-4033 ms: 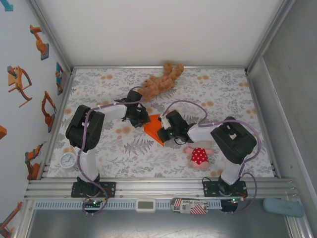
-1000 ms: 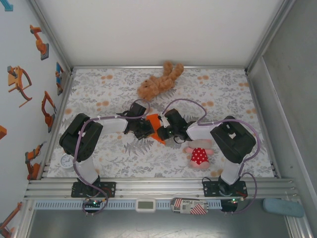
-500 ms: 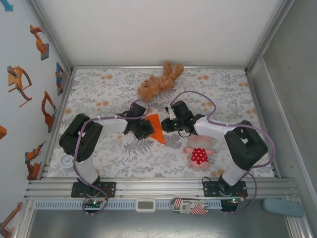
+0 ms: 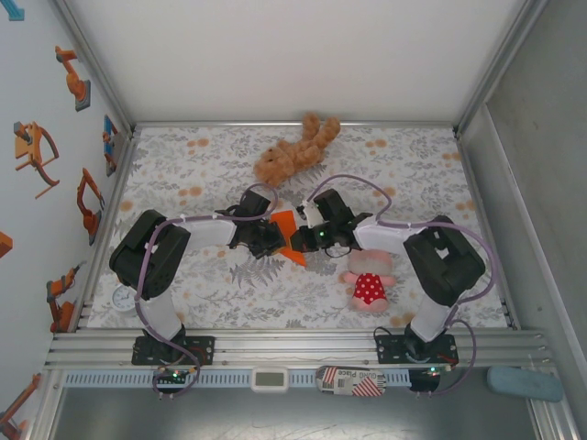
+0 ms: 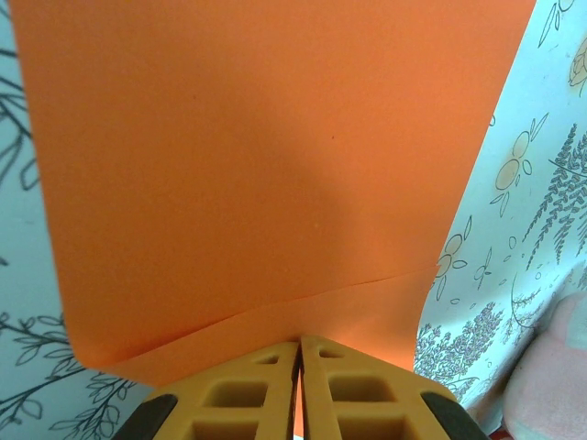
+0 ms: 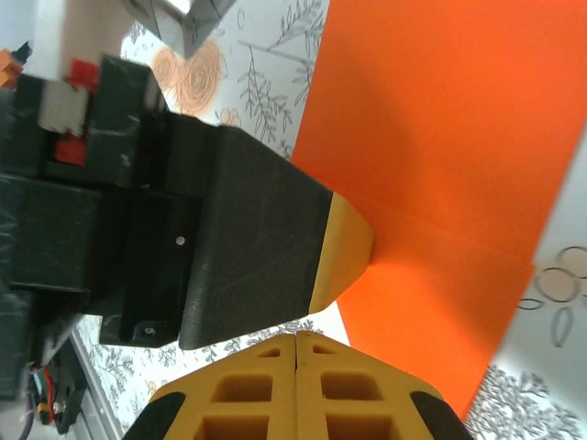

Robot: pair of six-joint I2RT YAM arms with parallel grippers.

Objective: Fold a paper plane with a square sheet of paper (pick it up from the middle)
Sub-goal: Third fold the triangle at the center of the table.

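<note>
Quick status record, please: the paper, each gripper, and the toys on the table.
paper: orange sheet, partly folded, a layer edge running across it
left gripper: nearly shut, pinching the orange sheet at its edge
right gripper: shut, tips beside the sheet, nothing seen between them
brown plush bear: far side of the table, apart from the sheet
pink doll: near right of the sheet, apart from it
</note>
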